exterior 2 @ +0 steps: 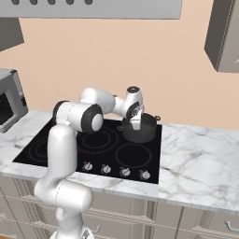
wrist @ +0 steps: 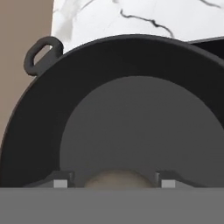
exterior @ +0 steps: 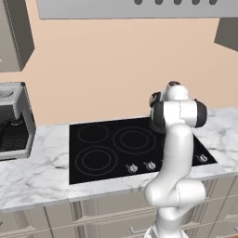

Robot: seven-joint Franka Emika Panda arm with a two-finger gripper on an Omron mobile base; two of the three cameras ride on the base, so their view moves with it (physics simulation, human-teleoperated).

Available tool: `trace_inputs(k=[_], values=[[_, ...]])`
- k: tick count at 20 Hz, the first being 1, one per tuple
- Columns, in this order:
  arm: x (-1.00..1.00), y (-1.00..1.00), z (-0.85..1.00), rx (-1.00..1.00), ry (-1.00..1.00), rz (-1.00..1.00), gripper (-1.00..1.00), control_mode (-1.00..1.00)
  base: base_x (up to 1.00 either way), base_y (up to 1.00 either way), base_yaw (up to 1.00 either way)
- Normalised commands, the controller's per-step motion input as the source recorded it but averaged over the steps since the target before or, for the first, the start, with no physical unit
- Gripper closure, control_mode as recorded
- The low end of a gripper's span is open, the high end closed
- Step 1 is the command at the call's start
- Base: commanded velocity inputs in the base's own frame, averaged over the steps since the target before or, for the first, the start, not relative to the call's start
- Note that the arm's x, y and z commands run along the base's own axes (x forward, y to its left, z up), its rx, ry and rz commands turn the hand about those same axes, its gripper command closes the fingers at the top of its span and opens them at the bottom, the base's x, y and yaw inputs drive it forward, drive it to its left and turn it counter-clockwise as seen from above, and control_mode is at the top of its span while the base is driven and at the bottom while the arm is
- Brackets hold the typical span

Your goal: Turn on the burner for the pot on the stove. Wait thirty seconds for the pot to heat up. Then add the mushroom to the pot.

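In the hand view, at the bottom edge of the frame, the gripper is pointing down into the pot, its two dark finger tips standing apart on either side of the mushroom. The tan rounded cap is sitting between the tips, with a sliver of gap showing on each side, so the jaws are looking parted, though whether they are touching the mushroom I cannot tell. The pot's grey floor is spreading across the middle of that frame, its dark wall is curving round it, and one loop handle is sticking out at the upper left against the marble counter.

In the right base view, the knobs are lining the near edge of the stove in the lower middle of the frame. Behind them, right of centre, the pot is sitting on the far right burner ring, and the gripper is hanging over its left rim.

In the left base view, the stove is lying across the centre, its knobs at the lower middle, and the white arm is covering most of the pot at right of centre. The peach wall is rising behind.
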Motion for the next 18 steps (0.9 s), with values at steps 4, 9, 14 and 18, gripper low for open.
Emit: trace_inputs(k=[4, 9, 14, 18], values=[[-0.34, -0.02, 0.08, 0.0, 0.0, 0.0, -1.0, -1.0, 0.0, 0.0, 0.0], [-0.31, 0.01, 0.47, -0.06, -0.08, 0.0, -1.0, -1.0, 0.0, 0.0, 0.0], [-0.25, 0.0, 1.0, -0.3, -0.07, 0.01, -1.0, -1.0, 0.0, 0.0, 0.0], [-1.0, 0.0, 0.98, -0.18, -0.04, 0.0, -1.0, -1.0, 0.0, 0.0, 0.0]])
